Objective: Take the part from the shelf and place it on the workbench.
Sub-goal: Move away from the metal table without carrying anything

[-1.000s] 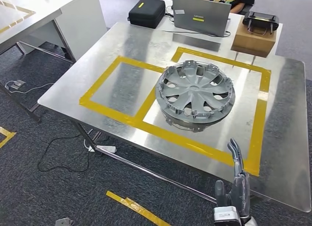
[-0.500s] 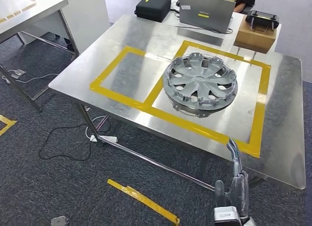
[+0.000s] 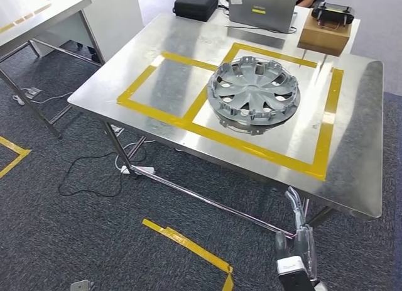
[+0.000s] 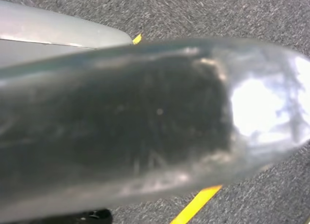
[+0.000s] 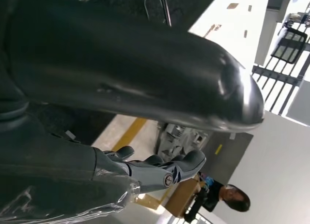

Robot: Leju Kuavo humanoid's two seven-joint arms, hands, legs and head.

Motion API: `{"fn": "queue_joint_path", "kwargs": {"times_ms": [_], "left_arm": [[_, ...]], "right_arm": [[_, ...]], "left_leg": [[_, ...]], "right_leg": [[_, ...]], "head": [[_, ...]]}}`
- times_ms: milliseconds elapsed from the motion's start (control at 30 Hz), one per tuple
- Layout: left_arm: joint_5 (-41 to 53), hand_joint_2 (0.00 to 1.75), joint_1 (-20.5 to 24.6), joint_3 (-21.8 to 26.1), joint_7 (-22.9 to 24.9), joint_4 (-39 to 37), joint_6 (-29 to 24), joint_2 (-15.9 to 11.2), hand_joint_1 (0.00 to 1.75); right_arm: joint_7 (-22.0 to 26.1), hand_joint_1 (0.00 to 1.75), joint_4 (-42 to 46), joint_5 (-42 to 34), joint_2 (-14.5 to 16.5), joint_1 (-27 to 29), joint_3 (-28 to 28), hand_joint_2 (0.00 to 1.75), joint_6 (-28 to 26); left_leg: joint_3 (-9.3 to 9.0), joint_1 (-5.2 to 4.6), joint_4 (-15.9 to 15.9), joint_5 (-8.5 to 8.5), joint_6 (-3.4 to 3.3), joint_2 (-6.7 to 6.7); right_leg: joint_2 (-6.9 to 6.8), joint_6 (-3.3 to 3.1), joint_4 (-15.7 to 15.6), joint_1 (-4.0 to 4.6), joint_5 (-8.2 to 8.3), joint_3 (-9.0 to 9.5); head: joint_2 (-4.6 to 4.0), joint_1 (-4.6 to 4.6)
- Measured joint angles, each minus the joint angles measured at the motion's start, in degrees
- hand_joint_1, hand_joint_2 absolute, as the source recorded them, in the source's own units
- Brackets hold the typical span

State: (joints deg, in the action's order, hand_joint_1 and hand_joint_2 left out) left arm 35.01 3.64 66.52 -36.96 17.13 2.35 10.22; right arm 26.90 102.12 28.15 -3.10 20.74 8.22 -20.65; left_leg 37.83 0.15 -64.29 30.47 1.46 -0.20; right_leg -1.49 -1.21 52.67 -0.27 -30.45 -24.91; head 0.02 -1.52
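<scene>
Hubcap [image 3: 254, 91] sits flat on the bench [image 3: 360, 146], inside the yellow tape square [image 3: 324, 131], well beyond our fingers [image 3: 294, 201]. We judge placement done; next is just clearing off. Right hand [image 3: 299, 241] is low at the bench's near edge, fingers extended, apart, empty. Left hand: can't tell.

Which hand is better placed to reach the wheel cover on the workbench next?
Right, probably. The right hand is raised by the near edge of the workbench, on the side of the wheel cover. The left wrist view looks down at carpet.
</scene>
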Motion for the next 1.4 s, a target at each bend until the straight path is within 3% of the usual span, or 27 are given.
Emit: {"fn": "queue_joint_path", "kwargs": {"times_ms": [33,67,100,167,233,300,367,433,500,567,600,667,733,800,867,900,967,1033,1100,1133,1200,1233,1300,1367,1400], "left_arm": [[-0.2,0.0,-0.1,-0.3,0.0,0.2,0.0,0.1,0.0],[-0.2,0.0,-0.1,-0.6,0.0,0.3,-0.1,0.1,0.0],[-0.3,0.0,-0.2,-0.8,0.0,0.4,-0.1,0.1,0.0],[-0.5,0.0,-0.4,-1.3,0.0,0.7,0.0,0.1,0.0],[-1.2,0.0,-0.4,-1.8,0.0,0.9,0.3,0.3,0.0],[-2.2,0.0,-0.4,-2.3,0.0,1.0,0.3,0.4,0.0],[-3.1,0.0,-0.5,-2.8,0.0,1.1,0.0,0.4,0.0],[-4.0,0.0,-0.5,-3.2,0.0,1.1,-0.1,0.4,0.0],[-4.8,0.0,-0.4,-3.5,0.0,1.1,0.0,0.5,0.0],[-5.6,0.0,-0.4,-4.0,0.0,1.1,-0.1,0.5,0.0],[-6.0,0.0,-0.5,-4.3,0.0,1.1,-0.2,0.5,0.0],[-6.6,0.0,-0.6,-4.7,0.0,1.1,-0.7,0.5,0.0],[-6.9,0.0,-0.5,-4.9,0.0,1.1,-1.0,0.6,0.0],[-7.0,0.0,-0.5,-5.1,0.0,1.2,-1.1,0.9,0.0],[-7.2,0.0,-0.6,-5.3,0.0,1.2,-1.2,1.0,0.0],[-7.2,0.0,-0.7,-5.4,0.0,1.2,-1.4,0.9,0.0],[-7.6,0.0,-0.8,-5.7,0.0,1.2,-2.0,0.8,0.0],[-8.1,0.0,-0.6,-6.0,0.0,1.2,-2.8,0.7,0.0],[-8.8,0.0,-0.7,-6.2,0.0,1.2,-3.5,0.6,0.0],[-9.2,0.0,-0.8,-6.3,0.0,1.2,-3.7,0.5,0.0],[-10.2,0.0,-1.1,-6.4,0.0,1.3,-4.0,0.3,0.0],[-10.6,0.0,-1.2,-6.4,0.0,1.3,-4.1,0.2,0.0],[-11.1,0.0,-1.2,-6.4,0.0,1.4,-4.3,0.0,0.0],[-11.2,0.0,-1.4,-6.4,0.0,1.4,-4.7,-0.2,0.0],[-11.1,0.0,-1.6,-6.4,0.0,1.4,-4.9,-0.3,0.0]], "right_arm": [[0.1,0.0,-0.7,0.0,0.2,0.1,-0.4,0.0,0.2],[0.2,0.0,-1.2,0.0,0.3,0.2,-0.7,0.0,0.3],[0.3,0.0,-1.7,0.0,0.4,0.3,-1.0,0.0,0.3],[0.3,0.0,-2.5,0.0,0.7,0.3,-1.4,0.0,0.4],[0.3,0.0,-3.1,0.4,1.1,0.2,-1.9,0.0,0.9],[0.4,0.0,-3.8,0.9,1.6,0.1,-2.3,0.0,1.7],[0.6,0.0,-4.6,1.4,2.0,-0.4,-2.6,0.0,2.6],[0.7,0.0,-5.6,1.7,2.4,-1.0,-2.9,0.0,3.4],[0.8,0.0,-7.0,2.1,2.8,-1.4,-3.2,0.0,4.1],[0.8,0.0,-8.7,2.4,3.3,-1.8,-3.3,0.0,4.8],[0.8,0.0,-9.5,2.4,3.5,-2.0,-3.4,0.0,5.1],[0.7,0.0,-11.2,2.4,3.9,-2.6,-3.5,0.0,5.4],[0.7,0.0,-12.6,2.4,4.1,-3.1,-3.7,0.0,5.5],[0.7,0.0,-13.5,2.4,4.4,-3.4,-4.0,0.0,5.5],[0.6,0.0,-14.2,2.4,4.7,-3.7,-4.1,0.0,5.5],[0.6,0.0,-14.6,2.4,4.9,-3.9,-4.2,0.0,5.6],[0.6,0.0,-16.0,2.2,5.4,-4.5,-4.6,0.0,5.9],[0.8,0.0,-18.6,2.1,6.2,-4.8,-5.5,0.0,6.6],[1.5,0.0,-22.0,2.3,6.9,-5.2,-6.9,0.0,7.3],[2.0,0.0,-23.7,2.5,7.3,-5.5,-7.4,0.0,7.5],[2.7,0.0,-26.5,3.5,8.3,-6.3,-8.2,0.0,7.7],[2.9,0.0,-27.8,4.1,8.8,-6.8,-8.3,0.0,7.7],[2.7,0.0,-29.8,5.0,9.7,-7.9,-8.4,0.0,7.6],[2.1,0.0,-31.6,5.2,10.4,-9.0,-8.4,0.0,7.5],[1.7,0.0,-32.5,4.9,10.7,-9.6,-8.4,0.0,7.4]], "left_leg": [[1.26,0.22,-3.9,1.91,0.32,0.01],[1.98,0.4,-6.7,2.69,0.58,0.02],[1.85,0.56,-7.5,2.26,0.77,0.05],[-1.34,0.81,-2.6,-1.27,0.99,0.76],[-4.97,0.45,3.9,-3.65,0.68,3.02],[-5.94,-0.01,6.2,-3.47,-0.31,4.15],[-5.67,0.14,6.6,-3.15,-1.31,2.94],[-5.52,0.34,6.9,-3.09,-1.97,1.64],[-5.32,0.23,6.9,-3.28,-2.46,0.38],[-5.12,-0.19,6.9,-3.47,-2.82,-1.04],[-5.08,-0.45,6.9,-3.55,-2.95,-1.78],[-5.16,-1.04,6.9,-3.71,-3.19,-3.4],[-5.03,-1.26,6.8,-3.93,-3.31,-4.89],[-4.48,-0.8,6.8,-4.32,-2.97,-6.16],[-4.01,-0.5,7.0,-4.84,-2.23,-7.51],[-3.81,-0.6,6.9,-4.74,-1.93,-7.2],[-2.49,-0.76,4.3,-2.73,-1.23,-4.46],[0.45,-0.21,-2.2,0.98,-0.33,-1.29],[2.44,0.55,-7.0,2.56,0.6,-0.35],[1.98,0.87,-6.6,1.78,1.0,-0.11],[-1.91,1.32,-0.1,-1.6,1.7,1.24],[-3.96,1.3,3.5,-2.88,1.77,2.3],[-5.92,1.02,7.2,-3.7,1.01,3.38],[-5.63,0.69,7.3,-3.82,-0.27,2.47],[-5.51,0.68,7.4,-3.99,-0.74,1.99]], "right_leg": [[-0.49,0.05,0.3,-0.01,0.12,-0.25],[-0.99,0.11,0.5,-0.02,0.19,-0.53],[-1.47,0.19,0.9,-0.05,0.19,-0.81],[-2.42,0.55,1.5,-0.2,-0.06,-1.1],[-3.36,1.25,2.0,-0.03,-0.52,-1.48],[-4.3,1.82,2.5,0.32,-0.81,-1.63],[-4.71,2.31,2.9,0.32,-1.24,-1.63],[-2.48,2.76,5.2,0.06,-3.16,-2.83],[0.35,2.86,12.2,-0.1,-6.67,-6.23],[1.14,2.62,19.4,0.0,-8.81,-10.11],[1.26,2.34,20.6,0.08,-8.36,-11.03],[1.95,1.27,16.0,0.43,-4.22,-9.62],[4.94,-0.44,8.8,0.75,-0.19,-6.68],[7.18,-1.41,5.8,1.03,1.08,-5.39],[6.2,-1.43,4.7,1.16,1.39,-4.96],[5.31,-1.27,3.7,0.95,1.59,-4.54],[3.44,-0.98,1.7,0.4,2.08,-3.7],[1.54,-0.77,1.3,0.22,2.3,-3.49],[-0.46,-0.48,1.5,0.12,2.16,-3.58],[-1.34,-0.28,1.7,0.02,2.03,-3.65],[-2.84,0.38,2.3,-0.26,1.6,-3.74],[-3.46,0.84,2.7,-0.27,1.31,-3.87],[-4.43,1.68,3.3,-0.13,0.92,-3.91],[-5.23,2.34,3.3,-0.2,0.93,-3.73],[-4.97,2.69,3.4,-0.38,0.72,-3.81]], "head": [[0.0,0.08],[0.0,0.09],[0.0,0.11],[0.0,0.13],[0.0,0.28],[0.0,0.32],[0.0,0.21],[0.0,0.02],[0.0,-0.21],[0.0,-0.27],[0.0,-0.28],[0.0,-0.28],[0.0,-0.02],[0.0,0.25],[0.0,0.2],[0.0,0.19],[0.0,0.64],[0.0,1.12],[0.0,1.17],[0.0,1.17],[0.0,1.17],[0.0,1.25],[0.0,1.21],[0.0,1.1],[0.0,1.08]]}}
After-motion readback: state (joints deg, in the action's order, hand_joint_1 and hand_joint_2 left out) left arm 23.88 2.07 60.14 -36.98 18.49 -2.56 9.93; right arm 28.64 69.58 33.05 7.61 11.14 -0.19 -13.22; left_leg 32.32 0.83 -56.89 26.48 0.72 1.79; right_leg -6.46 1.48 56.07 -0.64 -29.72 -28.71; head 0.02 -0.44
